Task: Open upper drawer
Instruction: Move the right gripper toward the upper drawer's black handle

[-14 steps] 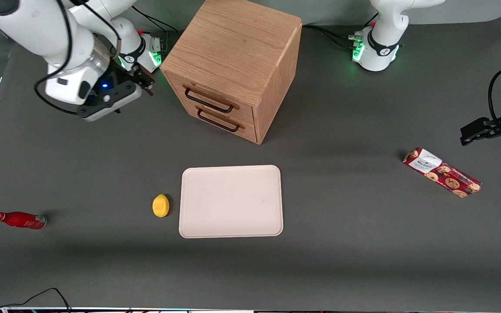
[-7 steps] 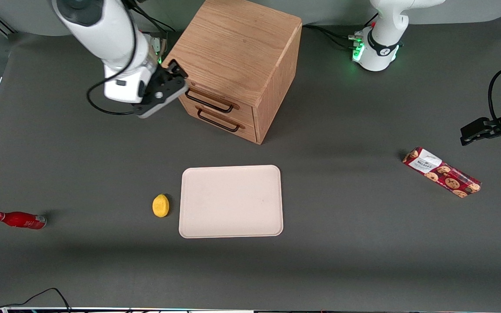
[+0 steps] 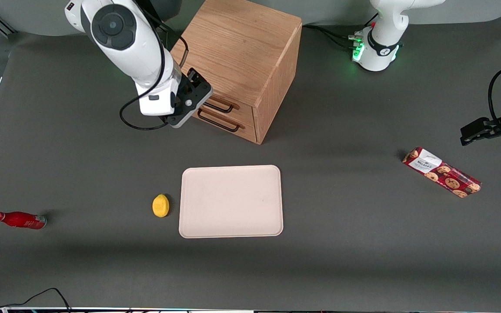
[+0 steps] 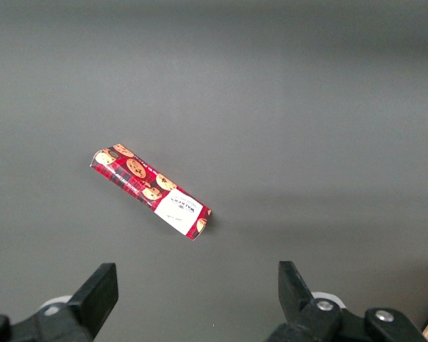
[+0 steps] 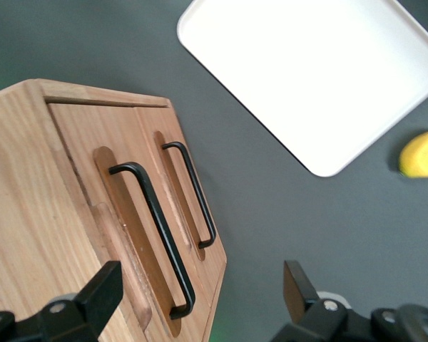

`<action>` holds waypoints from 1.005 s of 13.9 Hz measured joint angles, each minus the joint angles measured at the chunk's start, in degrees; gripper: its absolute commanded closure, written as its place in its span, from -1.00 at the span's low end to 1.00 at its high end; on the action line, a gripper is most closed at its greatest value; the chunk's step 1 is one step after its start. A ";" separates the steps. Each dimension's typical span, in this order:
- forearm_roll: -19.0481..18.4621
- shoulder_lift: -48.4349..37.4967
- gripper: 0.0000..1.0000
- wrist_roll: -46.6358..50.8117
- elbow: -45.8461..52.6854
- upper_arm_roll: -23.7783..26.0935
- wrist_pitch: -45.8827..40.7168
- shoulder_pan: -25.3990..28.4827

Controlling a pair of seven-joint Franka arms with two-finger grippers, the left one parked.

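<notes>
The wooden cabinet [image 3: 237,48] stands at the back of the table with both drawers shut. The upper drawer [image 3: 237,111] is the top one, and its thin black bar handle [image 5: 157,235] lies between my open fingers in the right wrist view. Just below it is the lower drawer's handle [image 5: 196,196]. My gripper [image 3: 198,84] hovers in front of the upper drawer, at the working arm's end of the handle, and covers part of the drawer front. The gripper [image 5: 200,285] is open and holds nothing; its fingertips [image 5: 107,285] stand clear of the handle.
A cream tray [image 3: 231,201] lies nearer the front camera than the cabinet, with a lemon [image 3: 160,205] beside it. A red bottle [image 3: 18,220] lies toward the working arm's end. A cookie box [image 3: 441,172] lies toward the parked arm's end.
My arm has swung from the working arm's end of the table to the cabinet's front. The gripper now sits at the upper drawer's handle. The drawers have not moved.
</notes>
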 measured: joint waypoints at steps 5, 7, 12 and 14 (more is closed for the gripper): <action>0.80 1.99 -1.00 -1.03 -1.51 -0.07 -0.01 -0.07; 1.68 3.45 -1.00 -1.21 -2.23 -0.09 0.26 -0.14; 7.54 5.26 -1.00 -6.06 -5.01 -0.43 1.81 -0.21; 10.02 5.87 -1.00 -9.01 -6.30 -0.81 2.62 -0.80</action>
